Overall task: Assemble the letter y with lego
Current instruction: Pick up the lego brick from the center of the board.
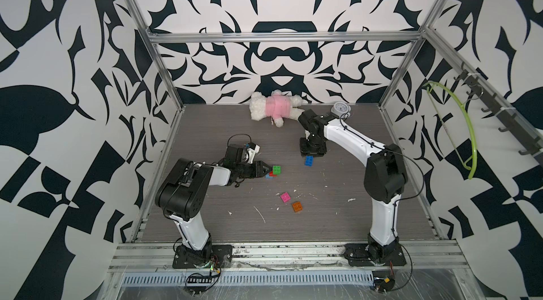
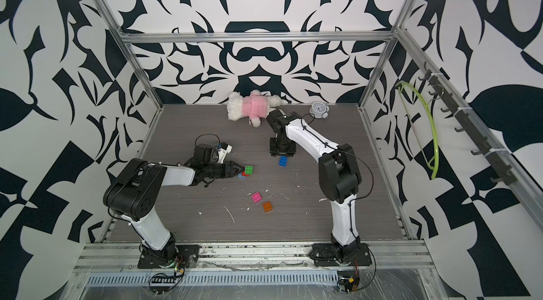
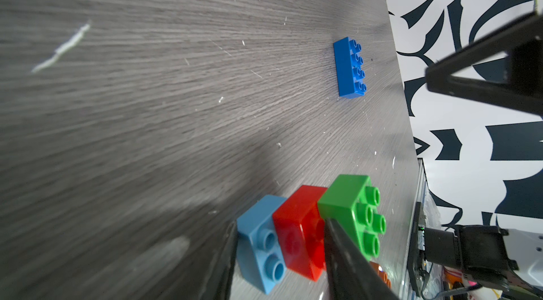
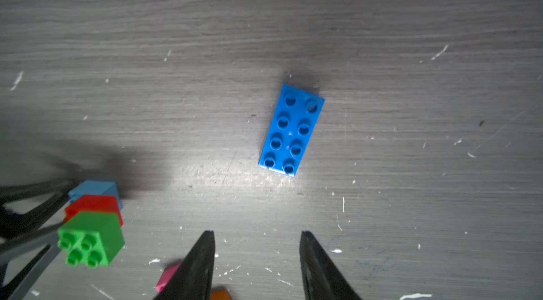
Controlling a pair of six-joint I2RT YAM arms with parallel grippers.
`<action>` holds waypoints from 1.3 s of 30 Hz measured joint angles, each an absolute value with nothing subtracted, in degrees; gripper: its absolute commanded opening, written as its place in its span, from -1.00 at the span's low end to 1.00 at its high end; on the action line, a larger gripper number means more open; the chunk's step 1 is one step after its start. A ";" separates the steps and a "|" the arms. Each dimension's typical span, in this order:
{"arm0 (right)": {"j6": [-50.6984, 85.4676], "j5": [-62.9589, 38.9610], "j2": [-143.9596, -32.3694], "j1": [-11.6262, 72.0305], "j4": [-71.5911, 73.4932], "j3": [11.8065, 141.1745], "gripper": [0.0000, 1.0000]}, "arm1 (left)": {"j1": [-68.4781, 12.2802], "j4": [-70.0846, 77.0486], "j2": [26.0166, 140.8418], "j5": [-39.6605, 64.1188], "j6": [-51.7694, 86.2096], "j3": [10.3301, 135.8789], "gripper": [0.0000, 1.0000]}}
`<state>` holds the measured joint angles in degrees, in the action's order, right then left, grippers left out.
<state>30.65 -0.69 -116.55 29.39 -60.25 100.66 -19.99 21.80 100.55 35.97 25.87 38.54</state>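
My left gripper [image 1: 266,171] pinches the light-blue, red, green plastic brick stack [image 4: 94,225]; right gripper [image 4: 257,234] gapes empty over the long blue brick [image 4: 291,131].

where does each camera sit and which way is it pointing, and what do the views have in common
Top views: high at the front, both looking down into the cell; left arm and right arm show whole.
Left wrist: on the left arm, looking low across the table; left gripper shut on the brick stack.
Right wrist: on the right arm, looking straight down at the dark blue brick; right gripper open, empty.
Shared: all four show the dark blue brick and the brick stack.
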 measured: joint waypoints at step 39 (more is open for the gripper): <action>29.34 -2.55 -129.71 24.88 -62.02 107.94 -0.34 | -19.99 21.82 100.55 35.99 25.87 38.54 0.01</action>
<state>29.34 -2.55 -129.71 24.88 -62.02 107.94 -19.99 21.82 100.55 35.99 25.87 38.54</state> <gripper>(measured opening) 0.344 0.504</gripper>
